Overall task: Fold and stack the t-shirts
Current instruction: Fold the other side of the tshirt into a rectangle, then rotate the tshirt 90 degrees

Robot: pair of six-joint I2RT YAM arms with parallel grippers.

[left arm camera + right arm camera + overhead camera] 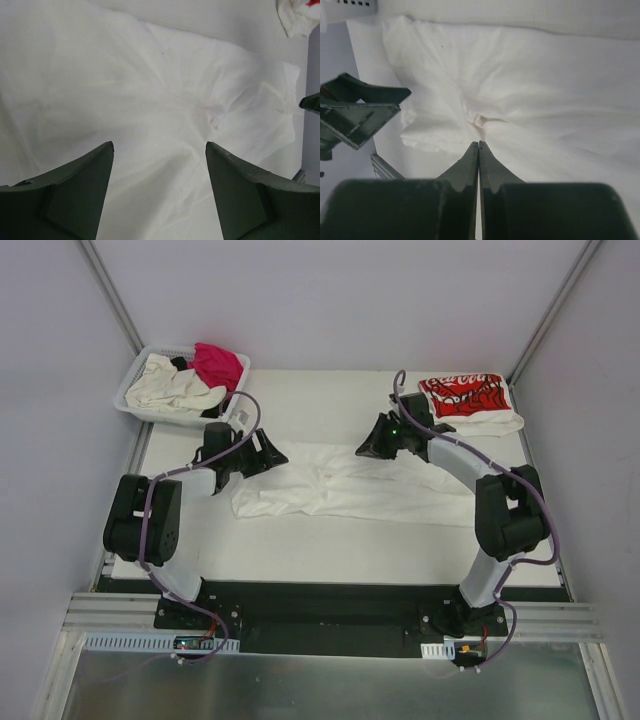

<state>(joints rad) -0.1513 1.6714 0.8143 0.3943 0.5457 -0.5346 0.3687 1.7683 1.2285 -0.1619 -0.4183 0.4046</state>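
Note:
A large plain white t-shirt (340, 490) lies spread and creased across the middle of the table; it also shows in the left wrist view (150, 90) and the right wrist view (545, 90). My left gripper (270, 455) is open over the shirt's left end, with cloth showing between its fingers (159, 145). My right gripper (368, 447) is shut at the shirt's far edge, and creases gather into a pucker at its tips (478, 143). A folded white t-shirt with red print (465, 398) lies at the far right.
A white slotted basket (135, 390) at the far left corner holds a cream shirt (170, 385), a magenta shirt (218, 363) and a bit of black cloth (180, 363). The left gripper's fingers show at the left of the right wrist view (355, 110). Grey walls enclose the table.

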